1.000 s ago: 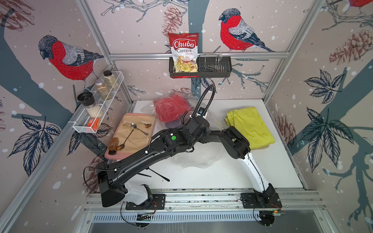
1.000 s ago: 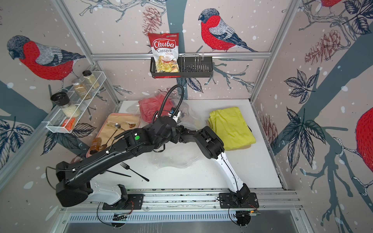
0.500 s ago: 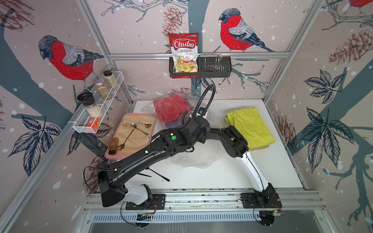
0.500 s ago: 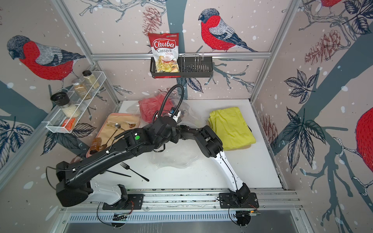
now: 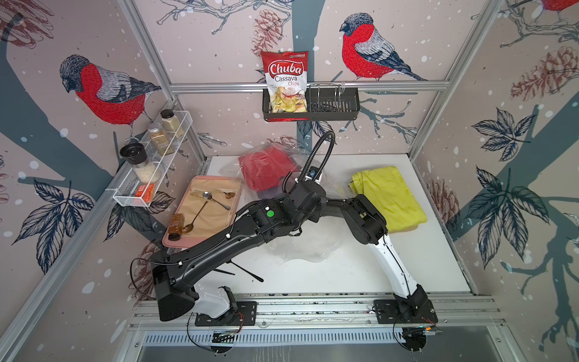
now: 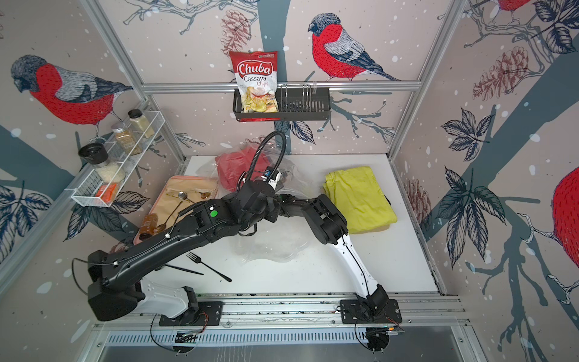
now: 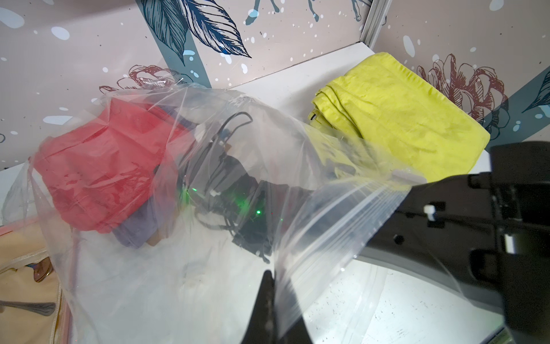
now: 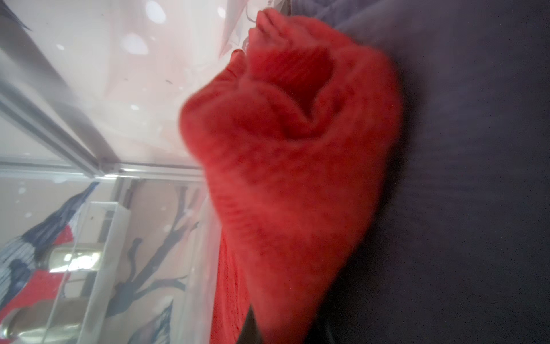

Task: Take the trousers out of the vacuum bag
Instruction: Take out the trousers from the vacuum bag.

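The vacuum bag is clear crinkly plastic, and my left gripper is shut on its zip-strip edge and holds that edge up. Inside the bag lie the red trousers on top of the purple trousers. My right arm reaches in through the bag's mouth. In the right wrist view my right gripper is shut on a bunched fold of the red trousers, with the purple trousers beside it. The yellow-green trousers lie folded outside the bag at the back right.
A pink tray lined with beige cloth holds spoons and a small bottle at the left. A black fork lies near the front. A wire spice rack hangs on the left wall. A chips packet sits in a back-wall basket.
My right gripper has closed on the red cloth inside the bag. The right elbow shifted slightly to the left. The left arm keeps its hold on the bag's edge.
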You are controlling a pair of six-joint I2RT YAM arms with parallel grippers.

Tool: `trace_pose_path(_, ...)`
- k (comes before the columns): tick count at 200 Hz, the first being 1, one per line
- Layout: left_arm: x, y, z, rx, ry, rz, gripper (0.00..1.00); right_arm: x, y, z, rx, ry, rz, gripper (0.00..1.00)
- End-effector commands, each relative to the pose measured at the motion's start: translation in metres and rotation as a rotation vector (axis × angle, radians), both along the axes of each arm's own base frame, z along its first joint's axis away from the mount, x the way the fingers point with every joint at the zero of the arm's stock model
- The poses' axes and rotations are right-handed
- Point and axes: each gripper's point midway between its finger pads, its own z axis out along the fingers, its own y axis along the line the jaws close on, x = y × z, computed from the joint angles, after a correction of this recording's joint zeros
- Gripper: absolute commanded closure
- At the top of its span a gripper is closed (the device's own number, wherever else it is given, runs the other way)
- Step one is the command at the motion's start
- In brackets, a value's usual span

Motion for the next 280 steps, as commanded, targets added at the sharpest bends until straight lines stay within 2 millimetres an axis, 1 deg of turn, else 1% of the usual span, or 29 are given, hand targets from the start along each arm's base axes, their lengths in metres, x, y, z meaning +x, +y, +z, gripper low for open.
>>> trace_pose_path(1, 0.004, 0.0, 0.004, -0.019, -0.017, 0.019, 1.0, -0.005, -0.004, 0.044, 0.067, -0.13, 0.034, 1.0)
trace_pose_path(17, 0.005, 0.0, 0.006, -0.029, -0.02, 0.018, 1.0, -0.014, -0.011, 0.06, 0.098, -0.174, 0.052, 1.0)
trace_pose_path(37, 0.006, 0.0, 0.007, -0.036, -0.021, 0.02, 1.0, -0.026, -0.022, 0.072, 0.113, -0.206, 0.059, 1.0)
trace_pose_path(52, 0.007, 0.0, 0.006, -0.04, -0.02, 0.02, 1.0, -0.035, -0.028, 0.077, 0.116, -0.223, 0.072, 1.0)
trace_pose_path(53, 0.008, 0.0, 0.006, -0.04, -0.02, 0.021, 1.0, -0.036, -0.028, 0.08, 0.12, -0.228, 0.072, 1.0)
trace_pose_path(56, 0.008, 0.0, 0.006, -0.042, -0.02, 0.021, 1.0, -0.038, -0.029, 0.079, 0.118, -0.227, 0.073, 1.0)
trace_pose_path(57, 0.008, 0.0, 0.007, -0.043, -0.02, 0.021, 1.0, -0.039, -0.03, 0.081, 0.12, -0.23, 0.073, 1.0)
trace_pose_path(88, 0.009, 0.0, 0.009, -0.053, -0.021, 0.024, 1.0, -0.065, -0.045, 0.093, 0.13, -0.257, 0.083, 1.0)
trace_pose_path(109, 0.01, 0.0, 0.011, -0.061, -0.025, 0.024, 1.0, -0.081, -0.055, 0.098, 0.127, -0.274, 0.089, 1.0)
trace_pose_path(154, 0.012, -0.004, 0.006, -0.064, -0.016, 0.018, 1.0, -0.102, -0.066, 0.097, 0.147, -0.302, 0.129, 1.0)
trace_pose_path(169, 0.012, -0.004, 0.007, -0.066, -0.017, 0.018, 1.0, -0.106, -0.07, 0.087, 0.13, -0.273, 0.139, 1.0)
trace_pose_path(177, 0.011, -0.005, 0.008, -0.071, -0.016, 0.012, 1.0, -0.107, -0.074, 0.076, 0.11, -0.233, 0.131, 1.0)
trace_pose_path(195, 0.01, -0.01, 0.009, -0.085, -0.007, -0.016, 1.0, -0.113, -0.086, 0.061, 0.097, -0.187, 0.126, 1.0)
trace_pose_path(205, 0.009, -0.014, 0.009, -0.09, -0.004, -0.034, 1.0, -0.116, -0.089, 0.054, 0.094, -0.164, 0.132, 1.0)
trace_pose_path(214, 0.008, -0.016, 0.009, -0.097, -0.004, -0.048, 0.92, -0.117, -0.092, 0.05, 0.091, -0.157, 0.135, 0.99)
trace_pose_path(225, 0.008, -0.017, 0.013, -0.106, -0.01, -0.054, 0.87, -0.118, -0.093, 0.046, 0.083, -0.151, 0.137, 0.99)
trace_pose_path(232, 0.008, -0.016, 0.014, -0.107, -0.014, -0.049, 0.8, -0.118, -0.093, 0.046, 0.08, -0.152, 0.143, 0.99)
trace_pose_path(238, 0.009, -0.015, 0.016, -0.111, -0.018, -0.046, 0.72, -0.117, -0.093, 0.045, 0.077, -0.151, 0.147, 0.99)
trace_pose_path(239, 0.009, -0.015, 0.016, -0.112, -0.019, -0.046, 0.72, -0.117, -0.093, 0.045, 0.078, -0.152, 0.148, 0.99)
trace_pose_path(240, 0.009, -0.014, 0.016, -0.112, -0.019, -0.045, 0.69, -0.117, -0.093, 0.045, 0.079, -0.152, 0.148, 0.99)
trace_pose_path(241, 0.009, -0.014, 0.017, -0.114, -0.019, -0.045, 0.69, -0.118, -0.093, 0.045, 0.079, -0.152, 0.149, 0.99)
trace_pose_path(244, 0.009, -0.013, 0.018, -0.115, -0.02, -0.044, 0.64, -0.118, -0.093, 0.045, 0.079, -0.152, 0.151, 0.99)
trace_pose_path(248, 0.009, -0.012, 0.02, -0.12, -0.022, -0.042, 0.54, -0.118, -0.093, 0.045, 0.078, -0.152, 0.154, 0.99)
trace_pose_path(264, 0.013, -0.005, 0.023, -0.13, -0.017, -0.027, 0.23, -0.118, -0.092, 0.045, 0.075, -0.154, 0.165, 1.0)
trace_pose_path(274, 0.017, 0.005, 0.025, -0.129, -0.019, 0.005, 0.08, -0.118, -0.093, 0.045, 0.07, -0.153, 0.168, 1.0)
trace_pose_path(280, 0.021, 0.014, 0.028, -0.127, -0.026, 0.042, 0.03, -0.118, -0.093, 0.045, 0.068, -0.151, 0.171, 1.0)
